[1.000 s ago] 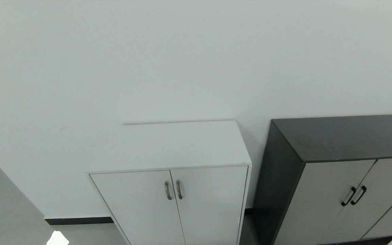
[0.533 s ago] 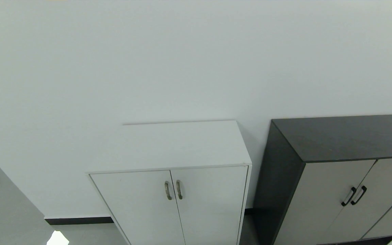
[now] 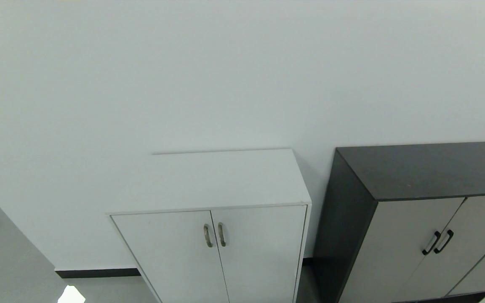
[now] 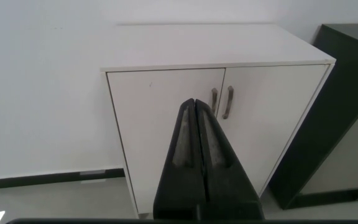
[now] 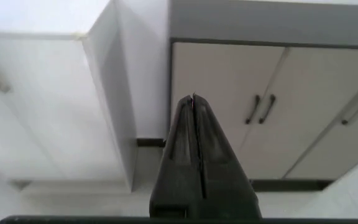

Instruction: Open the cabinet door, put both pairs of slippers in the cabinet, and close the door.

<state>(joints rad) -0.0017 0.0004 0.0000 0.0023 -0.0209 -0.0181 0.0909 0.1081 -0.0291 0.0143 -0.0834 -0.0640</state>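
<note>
Well, left gripper [image 4: 194, 102], right gripper [image 5: 193, 98] clenched empty; white cabinet [image 3: 175, 252] handles [image 3: 207, 235] crowded, might snag both; lookalike dark cabinet [image 3: 415, 244] at 3 o'clock.

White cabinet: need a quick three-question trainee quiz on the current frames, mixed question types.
1. True or false: the white cabinet is shut.
2. Multiple choice: in the head view, the dark cabinet stands where relative to the white one? A) on the robot's left B) on the robot's right C) stacked on top
3. How many handles are on the white cabinet's front?

Key: 1 true; 2 B; 3 two.
</note>
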